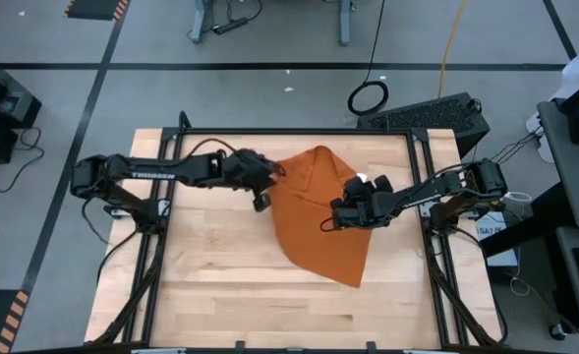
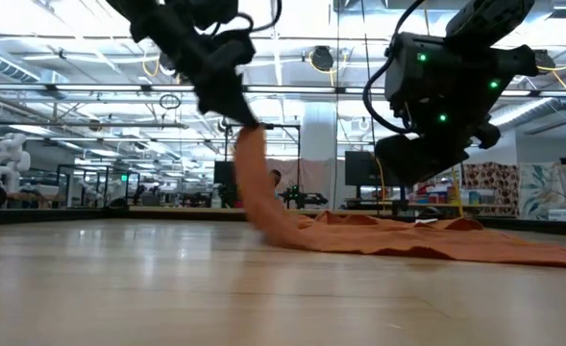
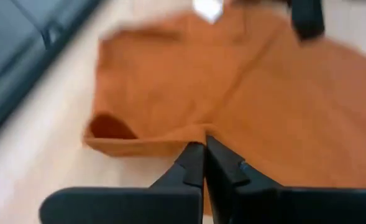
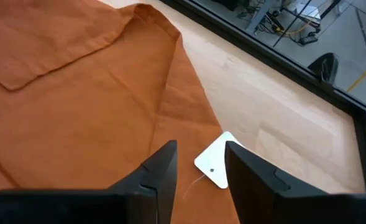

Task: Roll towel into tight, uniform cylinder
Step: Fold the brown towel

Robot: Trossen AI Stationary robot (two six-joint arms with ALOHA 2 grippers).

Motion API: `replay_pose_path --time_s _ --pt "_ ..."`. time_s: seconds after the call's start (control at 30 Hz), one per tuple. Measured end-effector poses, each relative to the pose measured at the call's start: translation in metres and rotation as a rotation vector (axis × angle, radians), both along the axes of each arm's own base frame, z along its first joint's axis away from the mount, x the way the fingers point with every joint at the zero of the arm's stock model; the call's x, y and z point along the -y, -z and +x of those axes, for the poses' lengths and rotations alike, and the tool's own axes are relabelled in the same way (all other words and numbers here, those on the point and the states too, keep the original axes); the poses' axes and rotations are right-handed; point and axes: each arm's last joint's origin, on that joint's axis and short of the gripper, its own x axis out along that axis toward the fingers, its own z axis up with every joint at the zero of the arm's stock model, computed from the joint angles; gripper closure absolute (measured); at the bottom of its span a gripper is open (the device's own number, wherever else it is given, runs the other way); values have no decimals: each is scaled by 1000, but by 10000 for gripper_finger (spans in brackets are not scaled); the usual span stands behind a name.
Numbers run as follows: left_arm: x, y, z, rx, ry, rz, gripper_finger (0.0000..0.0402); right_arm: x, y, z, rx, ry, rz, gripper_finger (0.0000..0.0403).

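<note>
The rust-orange towel [image 1: 318,221] lies crumpled on the middle of the wooden table [image 1: 220,295], and its left edge is pulled up off the wood. Its white tag [image 4: 215,163] lies on the cloth at the towel's far right side. My left gripper [image 1: 262,194] is shut on the towel's left edge and holds it up above the table [image 2: 247,130]. My right gripper [image 4: 198,163] is open over the towel's right part, clear above the cloth in the low view [image 2: 422,159]. Its fingers stand on either side of the tag. My left gripper pinches the towel's left edge [image 3: 198,132] between its two shut fingers, coming from the table's left side and slanting down. The pinched part is lifted clear [image 2: 251,144]. The cloth hangs down from it to the table, where the rest lies flat [image 2: 407,238].
A black frame rail [image 1: 422,187] runs around the tabletop. A dark box [image 1: 432,113] sits beyond the far right corner. Bare wood lies along the near edge [image 1: 269,315] and on the left side of the table.
</note>
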Motion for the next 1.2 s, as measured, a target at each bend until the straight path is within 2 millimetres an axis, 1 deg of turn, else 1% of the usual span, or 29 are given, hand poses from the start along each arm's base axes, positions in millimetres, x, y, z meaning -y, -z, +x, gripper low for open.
replay_pose_path --time_s 0.1,0.2,0.3,0.4,0.53,0.7,0.8,0.9,1.0,1.07,1.2 --pt "-12 1 15 115 -9 55 394 0 0 1 9 -4 0 277" --pt "-22 12 30 192 9 37 394 0 0 2 17 -6 3 277" --pt "-25 27 37 167 55 -11 387 -1 1 3 13 -19 37 277" --pt "-27 41 34 69 41 -38 358 -8 2 3 -3 -62 90 277" --pt "-26 47 30 -8 22 -44 301 -25 2 5 21 -134 122 277" --pt "-26 43 33 45 79 -41 233 -50 -1 13 115 -248 131 277" --pt "-22 42 34 59 149 -94 206 -61 -3 18 175 -314 134 277" --pt "-17 43 26 -16 176 -141 189 -72 -6 22 222 -372 154 277" --pt "-19 51 16 -165 76 -82 181 -83 -6 22 234 -431 189 277" --pt "-19 57 9 -254 30 -79 180 -89 -5 23 234 -471 192 277" --pt "-6 62 2 -351 53 -140 179 -98 -1 27 221 -552 233 277"
